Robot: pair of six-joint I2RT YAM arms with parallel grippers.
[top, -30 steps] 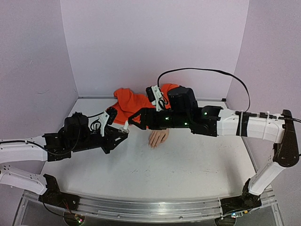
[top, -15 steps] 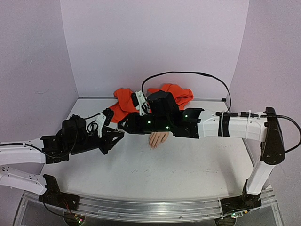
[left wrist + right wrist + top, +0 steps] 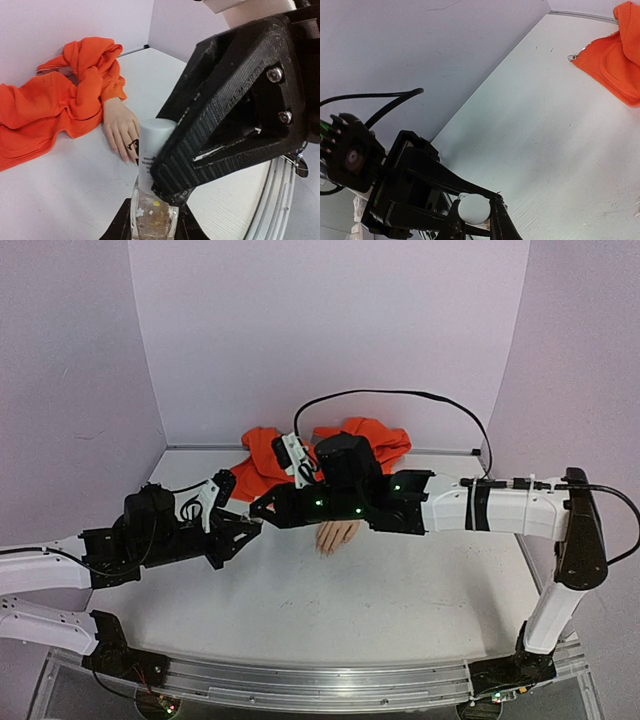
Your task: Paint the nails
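Lying palm-down on the table (image 3: 400, 590), the mannequin hand (image 3: 337, 533) points its nails (image 3: 125, 156) toward the arms, with the orange sleeve (image 3: 275, 455) bunched behind. Near it, the left gripper (image 3: 252, 528) pinches the bottle (image 3: 154, 215) upright as a steady base. The right gripper (image 3: 475, 216) is pressed together on the white cap (image 3: 152, 142), probably to unscrew it.

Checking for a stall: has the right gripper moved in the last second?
Yes. In the top view the right gripper shifted left, away from the mannequin hand, onto the white cap of the bottle.
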